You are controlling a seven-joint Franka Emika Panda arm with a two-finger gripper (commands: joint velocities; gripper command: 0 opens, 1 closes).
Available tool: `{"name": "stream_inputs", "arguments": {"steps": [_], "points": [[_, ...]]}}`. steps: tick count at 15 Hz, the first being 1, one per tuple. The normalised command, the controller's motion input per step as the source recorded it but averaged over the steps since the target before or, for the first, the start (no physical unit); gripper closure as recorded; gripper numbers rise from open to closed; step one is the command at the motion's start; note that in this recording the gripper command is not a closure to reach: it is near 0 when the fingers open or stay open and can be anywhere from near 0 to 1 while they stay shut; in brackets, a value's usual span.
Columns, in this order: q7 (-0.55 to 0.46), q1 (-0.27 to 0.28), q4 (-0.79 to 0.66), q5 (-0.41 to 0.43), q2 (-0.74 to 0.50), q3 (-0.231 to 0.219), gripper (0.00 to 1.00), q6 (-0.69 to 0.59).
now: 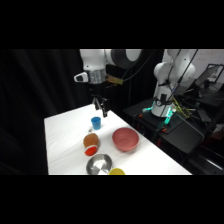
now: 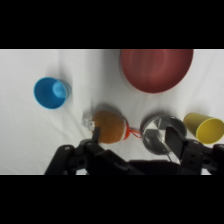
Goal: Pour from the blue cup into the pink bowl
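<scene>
From my remote station, the white arm's two-finger gripper (image 1: pixel 101 109) hangs above the far part of the white cloth-covered table (image 1: pixel 60 150), empty, its jaws spread wide with nothing between them. I judge this to be the approach step: the small bright blue cylindrical cup (image 1: pixel 96 122) has not yet been grasped. It stands upright just below and beside the gripper in the side view, clear of the fingers. In the wrist view the blue cup (image 2: pixel 51 92) sits off to the upper left, its open mouth facing the camera, the inside visible and looking empty.

The wide matte pinkish-red bowl (image 1: pixel 125 139) rests nearer the table's right edge, apart from the cup, and in the wrist view the bowl (image 2: pixel 156 69) fills the top centre. Nearer the side camera than the cup lie 1 brown and red object (image 1: pixel 91 143), 1 shiny silver metal bowl (image 1: pixel 99 164) and 1 yellow cup (image 2: pixel 204 128).

As I read it, the next move calls for shifting the gripper over the cup, lowering the fingers around its wall, closing and lifting, then carrying it past the brown object toward the bowl's rim.
</scene>
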Motion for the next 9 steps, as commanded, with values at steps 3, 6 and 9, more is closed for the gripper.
{"name": "stream_inputs", "arguments": {"steps": [3,6,9], "points": [[-0.01,-0.076,0.04,-0.015,0.04,0.037,0.00,0.01],[-0.10,-0.148,0.14,0.031,0.11,-0.033,0.00,0.05],[-0.15,-0.180,0.19,0.077,0.12,-0.080,0.00,0.09]]}}
